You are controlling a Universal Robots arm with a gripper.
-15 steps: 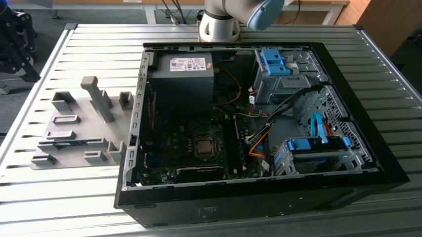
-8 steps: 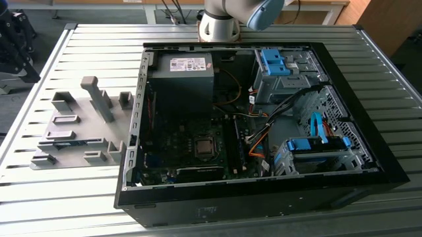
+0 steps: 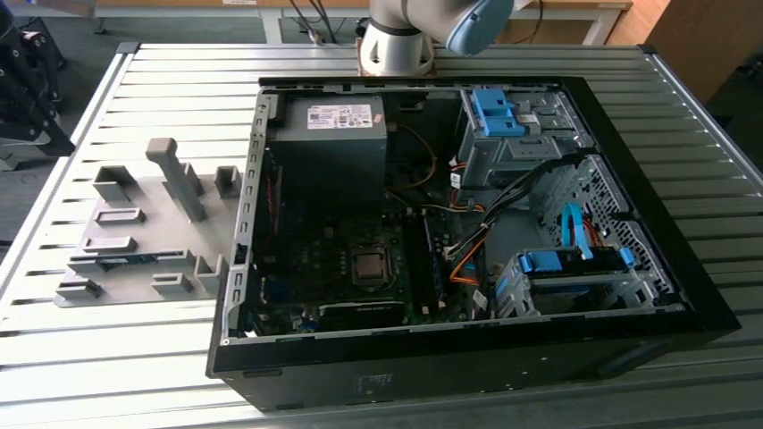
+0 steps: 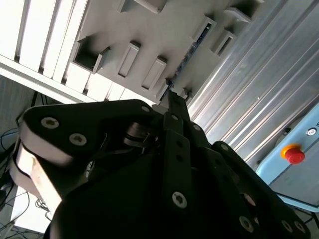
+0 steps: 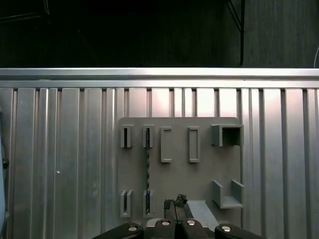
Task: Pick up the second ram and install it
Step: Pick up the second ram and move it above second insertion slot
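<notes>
The second ram (image 3: 129,260) is a thin blue stick standing on edge in the grey holder plate (image 3: 141,234), on the exterior view's left beside the open computer case. In the first wrist view the second ram (image 5: 147,172) runs between two slotted blocks of the holder plate (image 5: 199,174). My gripper (image 5: 174,202) hangs high above the plate, a little to one side of the stick, with its fingers together and nothing held. The second wrist view shows the gripper (image 4: 172,99) pointing toward the second ram (image 4: 191,50) far below.
The open computer case (image 3: 667,295) lies on a ribbed metal table (image 3: 155,80), with long black memory slots (image 3: 426,259) on the motherboard, a power supply (image 3: 328,147) and blue drive bays (image 3: 573,264). The arm's base (image 3: 399,45) stands behind the case. A red stop button (image 4: 295,155) sits off the table.
</notes>
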